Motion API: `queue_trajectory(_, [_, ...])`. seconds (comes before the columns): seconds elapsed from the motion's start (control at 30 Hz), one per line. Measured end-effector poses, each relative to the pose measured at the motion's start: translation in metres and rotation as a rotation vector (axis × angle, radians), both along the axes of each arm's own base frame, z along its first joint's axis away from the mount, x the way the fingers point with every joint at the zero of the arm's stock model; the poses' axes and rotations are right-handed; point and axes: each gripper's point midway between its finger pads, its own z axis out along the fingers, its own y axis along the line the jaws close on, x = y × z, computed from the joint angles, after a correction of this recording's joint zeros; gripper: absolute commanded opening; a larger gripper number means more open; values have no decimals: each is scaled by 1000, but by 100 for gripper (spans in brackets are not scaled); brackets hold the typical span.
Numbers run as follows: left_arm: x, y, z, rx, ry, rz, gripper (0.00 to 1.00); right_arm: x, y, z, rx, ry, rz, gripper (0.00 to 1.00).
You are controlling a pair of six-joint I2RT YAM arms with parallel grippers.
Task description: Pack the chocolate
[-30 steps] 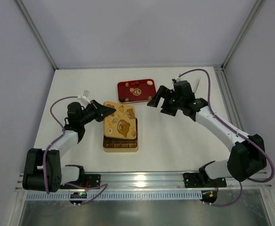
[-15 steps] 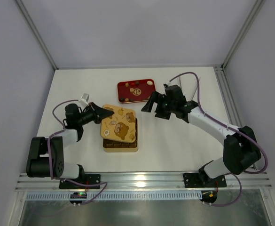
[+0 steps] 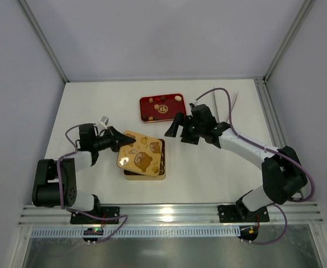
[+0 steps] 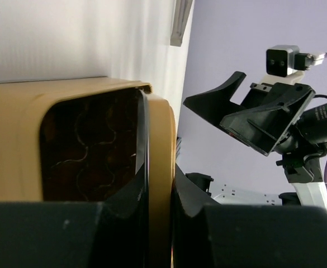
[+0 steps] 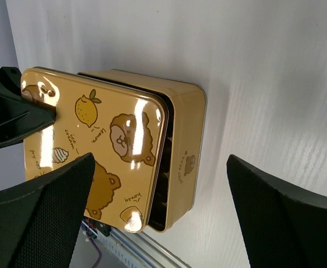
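A gold box (image 3: pixel 145 176) stands on the table in front of the left arm. Its bear-printed lid (image 3: pixel 141 152) lies tilted over it, shifted left, leaving a dark gap on the right side. My left gripper (image 3: pixel 120 140) is shut on the lid's left edge (image 4: pixel 157 167), which sits between its jaws (image 4: pixel 157 223). My right gripper (image 3: pixel 177 127) is open and empty, above and right of the box (image 5: pixel 188 139), with the lid (image 5: pixel 90 151) below it. A few chocolate pieces (image 3: pixel 178 99) lie in the red tray (image 3: pixel 152 114). The chocolate in the box is mostly hidden.
The red tray stands behind the box, near the right gripper. The frame's posts and grey walls stand at the table's sides. A metal rail runs along the near edge (image 3: pixel 169 212).
The left gripper has carried the lid down over the box, covering most of it. The right gripper has moved left, towards the box.
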Motion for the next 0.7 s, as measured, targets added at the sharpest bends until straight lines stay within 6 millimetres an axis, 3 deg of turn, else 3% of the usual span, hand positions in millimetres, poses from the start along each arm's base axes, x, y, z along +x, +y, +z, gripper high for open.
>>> queue_trajectory(0.57, [-7, 9, -31, 155, 102, -26, 47, -2, 12, -17, -20, 12, 22, 100])
queue_trajectory(0.7, [-8, 12, -33, 192, 106, -25, 49, -2, 12, -22, -30, 19, 22, 100])
